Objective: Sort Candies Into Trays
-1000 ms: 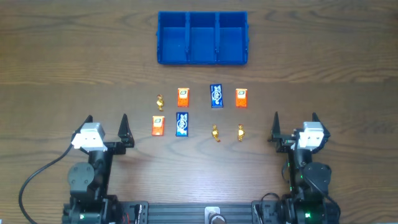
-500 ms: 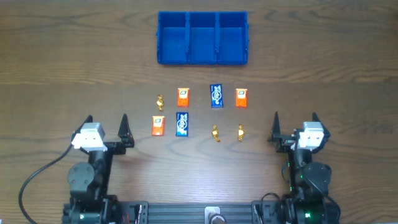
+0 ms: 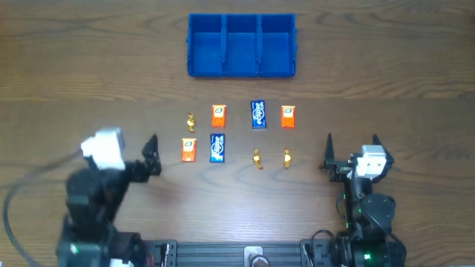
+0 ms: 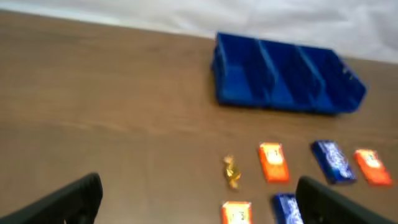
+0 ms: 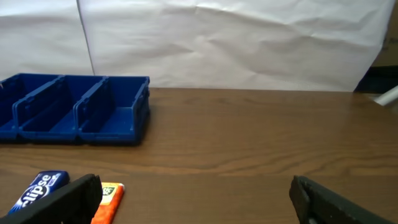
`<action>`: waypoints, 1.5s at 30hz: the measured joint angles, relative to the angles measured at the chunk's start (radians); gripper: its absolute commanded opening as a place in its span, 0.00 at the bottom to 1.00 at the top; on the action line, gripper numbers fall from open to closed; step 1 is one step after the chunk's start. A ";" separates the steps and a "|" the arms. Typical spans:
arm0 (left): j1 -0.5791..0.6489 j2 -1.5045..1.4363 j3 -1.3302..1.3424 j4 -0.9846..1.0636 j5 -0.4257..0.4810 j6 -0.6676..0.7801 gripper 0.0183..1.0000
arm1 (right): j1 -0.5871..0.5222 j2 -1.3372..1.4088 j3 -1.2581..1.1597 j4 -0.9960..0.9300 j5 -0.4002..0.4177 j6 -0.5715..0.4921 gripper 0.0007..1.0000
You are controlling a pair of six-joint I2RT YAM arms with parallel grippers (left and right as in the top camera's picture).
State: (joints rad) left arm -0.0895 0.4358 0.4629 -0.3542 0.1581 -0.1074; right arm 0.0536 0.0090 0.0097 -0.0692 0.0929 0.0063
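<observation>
My left gripper (image 4: 198, 186) and right gripper (image 3: 352, 141) gape empty at the tabletop's (image 3: 415, 89) near edge before three orange candies (image 3: 218, 115) (image 3: 288, 116) (image 3: 188, 149), two blue candies (image 3: 258, 114) (image 3: 217, 147), three gold candies (image 3: 191, 121) (image 3: 257, 159) (image 3: 287, 156), one tray (image 3: 242, 72).

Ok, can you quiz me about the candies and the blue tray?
1. How many orange candies lie on the table?
2. True or false: the blue tray has candy in it.
3. Which candy lies closest to the left gripper? A orange, B blue, C gold.
Key: 1. three; 2. false; 3. A.
</observation>
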 measured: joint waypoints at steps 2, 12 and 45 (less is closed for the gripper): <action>-0.047 0.218 0.151 -0.075 0.010 -0.005 1.00 | 0.000 -0.001 0.000 -0.001 -0.002 0.000 1.00; -0.320 1.070 0.428 -0.248 -0.098 -0.288 1.00 | -0.003 -0.001 0.000 -0.001 -0.007 0.000 1.00; -0.374 1.168 0.767 -0.372 -0.222 -0.443 0.27 | -0.003 -0.001 0.000 -0.001 -0.008 0.000 1.00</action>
State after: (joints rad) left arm -0.4633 1.6035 1.2297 -0.7261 -0.0635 -0.5507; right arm 0.0505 0.0078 0.0097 -0.0704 0.0853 0.0063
